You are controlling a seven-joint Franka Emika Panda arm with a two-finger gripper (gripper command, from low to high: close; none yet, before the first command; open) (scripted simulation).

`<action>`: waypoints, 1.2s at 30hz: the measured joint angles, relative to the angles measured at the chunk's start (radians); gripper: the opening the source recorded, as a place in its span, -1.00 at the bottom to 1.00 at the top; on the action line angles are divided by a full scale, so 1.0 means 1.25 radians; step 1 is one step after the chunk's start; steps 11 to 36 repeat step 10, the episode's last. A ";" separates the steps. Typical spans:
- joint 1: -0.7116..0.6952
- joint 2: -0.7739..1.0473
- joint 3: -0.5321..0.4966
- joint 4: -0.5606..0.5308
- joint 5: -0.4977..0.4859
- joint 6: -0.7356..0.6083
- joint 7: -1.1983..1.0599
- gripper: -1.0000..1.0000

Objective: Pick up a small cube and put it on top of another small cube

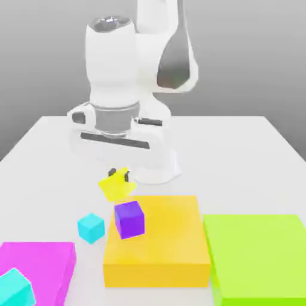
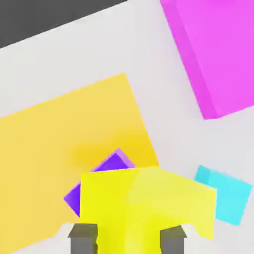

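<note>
Here the claw (image 1: 119,174) grips the smooth yellow cube (image 1: 116,186) above the plain purple cube (image 1: 129,219).

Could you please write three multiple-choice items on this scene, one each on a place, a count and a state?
1. The purple cube rests on: A) the orange-yellow block B) the green block C) the bare table
2. Cyan cubes in the exterior view: A) one B) two C) three
3. The yellow cube is: A) on the table B) held by the gripper above the purple cube C) stacked on the magenta block

Answers: 1 A, it sits on that block's top. 2 B, one on the table, one on the magenta block. 3 B, fingers flank it in the air.
</note>
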 joint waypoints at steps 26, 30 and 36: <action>0.000 0.075 0.004 -0.018 -0.003 0.092 0.004 1.00; 0.000 0.075 0.004 -0.018 -0.003 0.092 0.004 1.00; 0.000 0.075 0.004 -0.018 -0.003 0.092 0.004 1.00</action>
